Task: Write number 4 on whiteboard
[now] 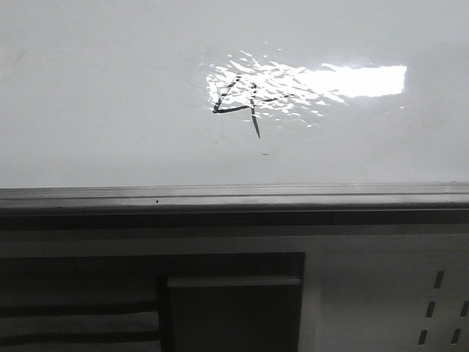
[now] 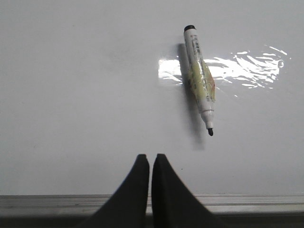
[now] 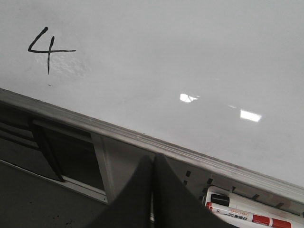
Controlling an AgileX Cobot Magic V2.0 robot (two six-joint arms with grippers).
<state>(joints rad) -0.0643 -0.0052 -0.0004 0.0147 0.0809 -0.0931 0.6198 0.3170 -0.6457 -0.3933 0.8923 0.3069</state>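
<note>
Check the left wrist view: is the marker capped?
No. The marker lies on the whiteboard with its black tip bare, no cap on it.

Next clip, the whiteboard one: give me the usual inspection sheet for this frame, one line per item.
Surface: whiteboard, glossy, bright glare patch, grey edge rail along its near side.
Job's things: number 4 drawn in thin black strokes; uncapped marker lying flat on the board.
Clutter: tiny dark speck below the figure.
Grippers: left gripper and right gripper both have jaws shut, holding nothing.
Cables: nothing seen.
Surroundings: perforated pale panel under the rail; spare markers stored beneath the board edge.
</note>
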